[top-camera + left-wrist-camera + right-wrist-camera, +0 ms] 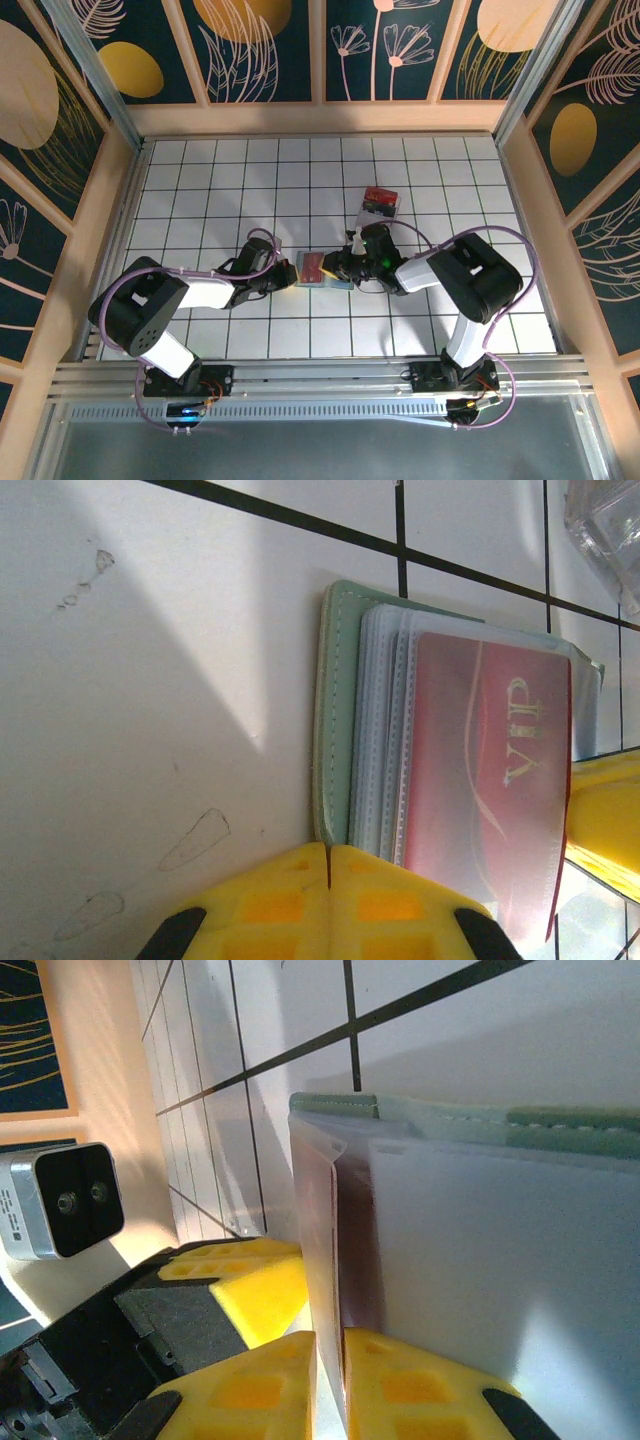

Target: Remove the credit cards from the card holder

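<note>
Card holder [312,268] lies flat on the white tiled table [200,180], about mid-table and slightly toward the near side, right between my two grippers. From the left wrist cam I see its pale green stitched cover underneath, a stack of clear sleeves [385,730] fanned on top, and a red card [490,780] with gold "VIP" lettering in the top sleeve. The card's dark red right edge runs up to a yellow finger of the other arm. Left gripper [330,855] comes in from the left. Its pads are pressed together with no gap, sitting at the cover's edge. I can't tell if any of the cover is pinched between them. Right gripper [330,1340] comes in from the right. Its jaws are nearly closed, leaving only a thin slit, and the edge of the red card with its sleeve runs down into that slit, so I read it as a pinch on the card. In the right wrist view the leaf stands up off the cover, with the left arm's yellow finger and camera [60,1200] just beyond it. Clear box [378,203] with red and black contents sits just far-right of the card holder, near the right wrist.
</note>
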Controlling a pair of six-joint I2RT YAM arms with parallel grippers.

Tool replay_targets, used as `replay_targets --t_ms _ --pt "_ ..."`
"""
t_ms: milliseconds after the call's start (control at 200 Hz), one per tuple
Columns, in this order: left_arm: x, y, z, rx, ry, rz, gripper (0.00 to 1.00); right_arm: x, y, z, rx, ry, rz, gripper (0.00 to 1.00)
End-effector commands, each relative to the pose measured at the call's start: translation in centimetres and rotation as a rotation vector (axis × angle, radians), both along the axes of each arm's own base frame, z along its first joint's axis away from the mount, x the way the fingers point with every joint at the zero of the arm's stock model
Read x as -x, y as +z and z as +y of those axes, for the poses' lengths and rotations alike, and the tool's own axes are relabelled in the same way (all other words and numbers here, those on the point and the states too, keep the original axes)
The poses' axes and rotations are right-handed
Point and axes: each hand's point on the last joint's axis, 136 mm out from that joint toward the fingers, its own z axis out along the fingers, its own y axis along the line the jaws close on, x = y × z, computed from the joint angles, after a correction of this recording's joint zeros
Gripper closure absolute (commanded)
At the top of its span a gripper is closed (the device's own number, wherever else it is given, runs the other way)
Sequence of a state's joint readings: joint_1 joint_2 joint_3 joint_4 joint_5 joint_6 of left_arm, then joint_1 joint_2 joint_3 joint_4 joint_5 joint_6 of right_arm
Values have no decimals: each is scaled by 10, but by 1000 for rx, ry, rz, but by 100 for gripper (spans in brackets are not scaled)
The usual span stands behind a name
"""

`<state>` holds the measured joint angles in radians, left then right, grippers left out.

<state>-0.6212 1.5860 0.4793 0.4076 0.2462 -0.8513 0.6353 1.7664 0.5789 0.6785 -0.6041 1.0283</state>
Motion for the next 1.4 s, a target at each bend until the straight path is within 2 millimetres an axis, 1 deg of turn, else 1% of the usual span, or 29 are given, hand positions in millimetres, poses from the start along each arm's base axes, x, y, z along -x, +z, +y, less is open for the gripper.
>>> replay_targets --t_ms 0,185,310,560,791,981,1076,1171,1286,1391 --pt "6 -8 -2 -14 -7 46 100 1 21 3 -61 24 -47 85" --pt "7 -9 -1 -16 -4 50 100 0 22 0 -62 18 -48 84" --pt "6 -9 -1 -17 -1 49 100 -1 24 -2 -62 13 -51 82" --pt "7 -9 -1 -19 -1 51 100 -2 25 -6 -56 2 -56 82" --pt "7 -9 -1 -19 -2 50 100 -3 24 -9 -50 -7 -52 83" --pt "6 -8 -1 -18 -3 47 100 -4 18 -11 -41 -14 -41 83" --pt "4 -2 -2 -12 -4 31 100 -4 13 -11 -36 -15 -30 86" --pt "-1 12 -3 -7 -5 -3 100 -3 8 -11 -31 -12 -19 90" --pt "-8 31 -6 3 -3 -48 92 -3 4 -11 -27 -12 -10 94" --pt "-12 45 -7 11 -4 -77 87 -2 1 -11 -22 -12 -3 95"
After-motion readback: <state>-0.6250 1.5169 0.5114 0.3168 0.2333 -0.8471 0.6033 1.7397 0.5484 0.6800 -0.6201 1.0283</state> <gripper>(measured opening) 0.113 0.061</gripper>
